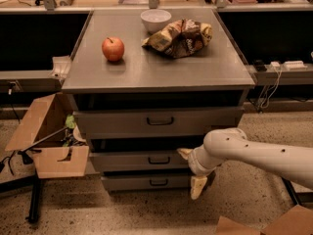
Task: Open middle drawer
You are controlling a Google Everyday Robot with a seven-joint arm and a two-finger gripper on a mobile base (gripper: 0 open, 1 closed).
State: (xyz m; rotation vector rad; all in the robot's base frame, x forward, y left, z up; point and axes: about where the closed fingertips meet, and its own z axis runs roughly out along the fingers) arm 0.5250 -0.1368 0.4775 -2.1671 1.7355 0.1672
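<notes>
While hovering with the claw (191, 170) spread open beside one end of the middle drawer (127, 160), just below the top drawer (112, 124), judging it stiff, heavyish metal and favouring its central loop handle (159, 159).

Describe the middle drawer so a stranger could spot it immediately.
Find the grey cabinet with the apple on top; three drawers stack down its front. The middle drawer is second down, shorter-fronted than the one above, wider than the one below, with the gripper at its right end.
</notes>
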